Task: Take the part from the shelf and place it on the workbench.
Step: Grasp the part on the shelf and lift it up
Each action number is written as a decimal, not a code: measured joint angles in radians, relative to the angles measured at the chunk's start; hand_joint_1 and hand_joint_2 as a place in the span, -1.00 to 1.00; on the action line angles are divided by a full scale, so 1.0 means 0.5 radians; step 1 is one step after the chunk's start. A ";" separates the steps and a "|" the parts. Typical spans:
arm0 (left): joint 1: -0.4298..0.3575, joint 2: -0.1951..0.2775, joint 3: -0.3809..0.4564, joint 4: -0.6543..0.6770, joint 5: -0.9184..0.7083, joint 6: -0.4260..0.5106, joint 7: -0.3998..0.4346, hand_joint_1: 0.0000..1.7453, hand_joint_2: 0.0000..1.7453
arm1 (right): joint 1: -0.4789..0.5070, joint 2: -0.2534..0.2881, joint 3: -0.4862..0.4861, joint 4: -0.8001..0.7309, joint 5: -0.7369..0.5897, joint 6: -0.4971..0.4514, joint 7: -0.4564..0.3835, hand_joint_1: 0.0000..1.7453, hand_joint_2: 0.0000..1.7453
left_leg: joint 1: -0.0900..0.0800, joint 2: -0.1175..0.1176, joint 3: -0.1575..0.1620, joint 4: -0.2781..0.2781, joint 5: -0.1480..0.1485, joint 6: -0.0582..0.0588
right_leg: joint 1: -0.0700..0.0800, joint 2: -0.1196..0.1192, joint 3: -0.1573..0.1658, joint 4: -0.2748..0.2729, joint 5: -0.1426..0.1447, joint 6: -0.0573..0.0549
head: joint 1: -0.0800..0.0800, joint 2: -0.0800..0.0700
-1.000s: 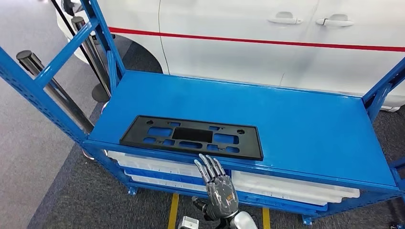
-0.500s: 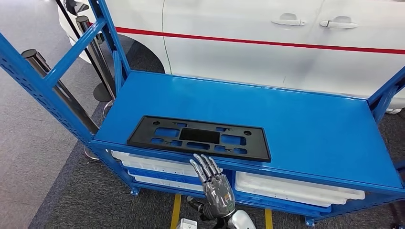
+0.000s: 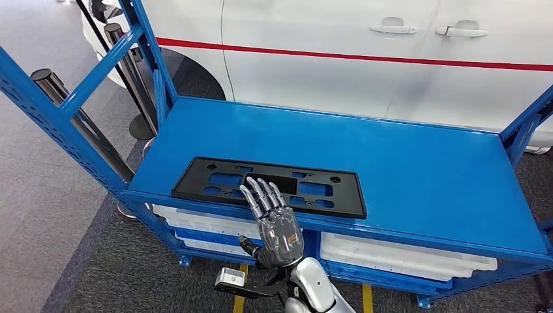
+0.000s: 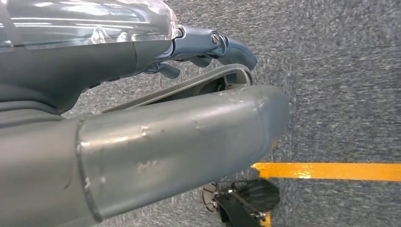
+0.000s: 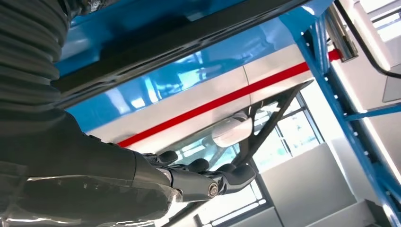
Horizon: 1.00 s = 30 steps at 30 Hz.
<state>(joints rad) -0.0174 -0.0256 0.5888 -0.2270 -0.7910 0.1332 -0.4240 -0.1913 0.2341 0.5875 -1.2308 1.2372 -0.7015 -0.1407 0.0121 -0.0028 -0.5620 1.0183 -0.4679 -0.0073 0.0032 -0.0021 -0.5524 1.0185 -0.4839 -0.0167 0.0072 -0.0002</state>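
Note:
The part, a flat black plate (image 3: 344, 194) with several cut-outs, lies on the blue shelf (image 3: 404, 176) near its front edge. My right hand (image 3: 270, 218) is raised in front of the shelf, fingers straight and apart. Its fingertips (image 3: 255, 185) overlap the plate's front edge; I cannot tell whether they touch it. In the right wrist view the same hand (image 5: 189, 179) holds nothing, with the plate's dark edge (image 5: 179, 42) close by. My left hand (image 4: 208, 40) hangs over the grey carpet, fingers extended and holding nothing.
A white car (image 3: 326, 39) with a red stripe stands right behind the shelf. White trays (image 3: 404, 257) fill the lower level. Blue uprights (image 3: 59, 104) and dark barrier posts (image 3: 78, 117) stand on the left. A yellow floor line (image 4: 331, 171) runs below.
My right hand has risen and moved forward, from below the shelf's front rail to over the plate's front edge. The camera shifted slightly at first.

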 joint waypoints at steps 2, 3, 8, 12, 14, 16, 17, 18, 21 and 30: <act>-0.001 0.000 0.000 0.000 -0.015 -0.011 -0.002 -1.00 -1.00 | -0.025 0.010 -0.006 0.028 0.040 0.000 0.030 -1.00 1.00 | 0.005 0.000 -0.004 -0.010 0.011 0.026 | 0.000 0.002 -0.004 0.004 -0.003 0.018 | 0.000 0.000; -0.002 -0.001 0.000 0.000 -0.023 -0.017 -0.003 -1.00 -1.00 | -0.037 0.013 -0.010 0.046 0.056 0.000 0.046 -1.00 1.00 | 0.009 0.001 -0.003 -0.017 0.017 0.041 | -0.001 0.003 -0.012 0.025 -0.020 0.027 | 0.000 0.000; -0.009 -0.001 0.004 0.000 -0.045 -0.027 -0.009 -1.00 -1.00 | -0.073 0.015 -0.032 0.151 0.112 0.000 0.114 -1.00 1.00 | 0.013 0.004 -0.011 -0.026 0.028 0.073 | -0.016 0.004 -0.260 0.530 -0.259 0.061 | 0.000 0.000; -0.011 -0.001 0.020 0.000 -0.077 -0.031 -0.010 -1.00 -1.00 | -0.104 0.007 -0.036 0.292 0.209 0.000 0.223 -1.00 1.00 | 0.012 -0.001 -0.006 -0.018 0.022 0.066 | -0.016 0.004 -0.128 0.227 -0.041 0.042 | 0.000 0.000; -0.014 -0.002 0.027 0.000 -0.093 -0.033 -0.012 -1.00 -1.00 | -0.123 0.004 -0.047 0.350 0.246 0.000 0.259 -1.00 1.00 | 0.006 -0.002 -0.009 -0.011 0.018 0.051 | -0.007 0.005 -0.050 0.041 0.022 0.027 | 0.000 0.000; -0.016 -0.002 0.036 0.000 -0.113 -0.037 -0.017 -1.00 -1.00 | -0.132 0.002 -0.078 0.404 0.275 0.000 0.285 -1.00 1.00 | 0.002 -0.001 -0.013 -0.013 0.020 0.029 | 0.002 0.007 -0.044 0.007 0.026 0.017 | 0.000 0.000; -0.017 -0.002 0.041 0.000 -0.124 -0.042 -0.020 -1.00 -1.00 | -0.132 0.000 -0.105 0.424 0.286 0.000 0.291 -1.00 1.00 | 0.004 -0.001 -0.014 -0.014 0.019 0.017 | -0.002 0.007 -0.043 0.000 0.031 0.007 | 0.000 0.000; -0.017 -0.003 0.048 0.000 -0.133 -0.049 -0.023 -1.00 -1.00 | -0.133 0.000 -0.137 0.440 0.295 0.000 0.291 -1.00 1.00 | 0.007 -0.001 -0.019 -0.001 0.005 0.007 | -0.007 0.006 -0.040 -0.009 0.037 -0.005 | 0.000 0.000; -0.019 -0.004 0.076 0.000 -0.152 -0.067 -0.027 -1.00 -1.00 | -0.136 -0.002 -0.240 0.469 0.290 -0.001 0.254 -1.00 1.00 | 0.013 0.000 -0.131 0.252 -0.146 -0.016 | -0.014 0.002 -0.035 -0.026 0.049 -0.037 | -0.001 0.000; -0.020 0.003 0.181 0.000 -0.223 -0.098 -0.031 -1.00 -1.00 | -0.132 -0.012 -0.434 0.368 0.094 -0.002 0.123 -1.00 1.00 | -0.002 -0.001 -0.012 -0.002 0.008 0.013 | 0.000 0.008 -0.027 0.003 0.017 -0.006 | 0.000 0.000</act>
<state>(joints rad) -0.0272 -0.0240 0.6793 -0.2270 -0.9027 0.0841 -0.4397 -0.2572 0.2283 0.3707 -1.0467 1.2842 -0.7023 -0.0790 0.0113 -0.0032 -0.5681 1.0175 -0.4639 -0.0008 0.0034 0.0021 -0.5658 1.0198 -0.4753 -0.0198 0.0070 -0.0002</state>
